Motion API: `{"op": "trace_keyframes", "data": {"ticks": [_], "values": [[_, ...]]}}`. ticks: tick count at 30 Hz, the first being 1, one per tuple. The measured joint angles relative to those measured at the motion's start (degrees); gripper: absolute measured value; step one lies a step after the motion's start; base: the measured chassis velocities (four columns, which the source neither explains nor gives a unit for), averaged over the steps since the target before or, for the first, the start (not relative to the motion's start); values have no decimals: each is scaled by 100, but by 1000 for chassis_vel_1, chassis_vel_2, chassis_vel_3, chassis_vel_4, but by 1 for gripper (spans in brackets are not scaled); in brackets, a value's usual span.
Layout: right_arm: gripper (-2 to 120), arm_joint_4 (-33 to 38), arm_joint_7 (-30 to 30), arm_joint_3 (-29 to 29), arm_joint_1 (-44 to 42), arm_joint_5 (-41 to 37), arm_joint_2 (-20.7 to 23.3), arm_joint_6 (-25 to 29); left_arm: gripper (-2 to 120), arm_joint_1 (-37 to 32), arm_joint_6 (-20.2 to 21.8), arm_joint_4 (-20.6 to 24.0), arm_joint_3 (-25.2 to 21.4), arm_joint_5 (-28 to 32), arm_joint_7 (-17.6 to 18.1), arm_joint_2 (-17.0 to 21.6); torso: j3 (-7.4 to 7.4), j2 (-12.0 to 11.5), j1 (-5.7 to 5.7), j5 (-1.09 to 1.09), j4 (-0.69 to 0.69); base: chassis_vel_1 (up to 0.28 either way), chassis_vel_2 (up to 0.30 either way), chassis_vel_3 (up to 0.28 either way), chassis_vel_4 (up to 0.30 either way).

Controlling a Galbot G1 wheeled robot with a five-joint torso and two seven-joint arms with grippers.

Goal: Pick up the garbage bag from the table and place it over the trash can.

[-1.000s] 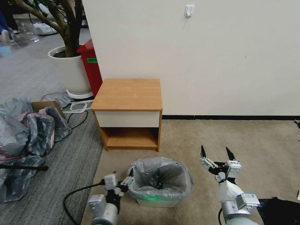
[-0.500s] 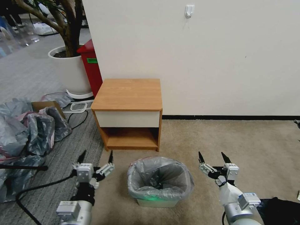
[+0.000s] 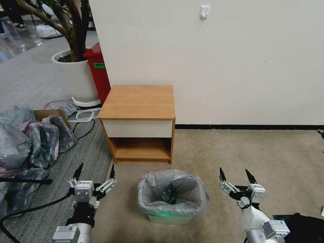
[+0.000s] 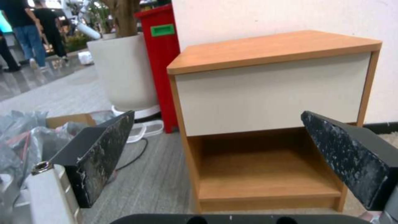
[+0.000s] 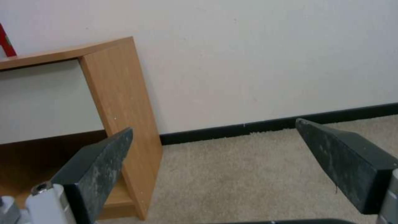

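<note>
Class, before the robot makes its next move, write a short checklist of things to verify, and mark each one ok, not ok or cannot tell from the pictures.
1. Garbage bag lines the trash can, its edge folded over the rim: ok.
2. Bag folded over the rim all round: cannot tell, the near side is hard to read.
3. Top of the table bare, nothing left to pick up: ok.
4. Left gripper open, holding nothing, apart from the can on its right: ok.
5. Right gripper open, holding nothing, apart from the can on its left: ok.
6. Can upright on the carpet in front of the table: ok.
</note>
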State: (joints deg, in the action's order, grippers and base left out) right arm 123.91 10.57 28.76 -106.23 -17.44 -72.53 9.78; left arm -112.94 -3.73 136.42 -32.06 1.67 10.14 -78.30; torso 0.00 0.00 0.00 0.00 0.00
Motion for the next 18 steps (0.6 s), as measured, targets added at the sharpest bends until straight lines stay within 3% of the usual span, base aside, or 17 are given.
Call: {"op": "trace_keyframes", "data": {"ticks": [18], "values": [[100, 3, 7, -6, 7, 4, 3, 0, 100, 8, 15, -14, 12, 24, 14, 4, 0, -1, 0, 0, 0, 0, 0, 0, 0]]}}
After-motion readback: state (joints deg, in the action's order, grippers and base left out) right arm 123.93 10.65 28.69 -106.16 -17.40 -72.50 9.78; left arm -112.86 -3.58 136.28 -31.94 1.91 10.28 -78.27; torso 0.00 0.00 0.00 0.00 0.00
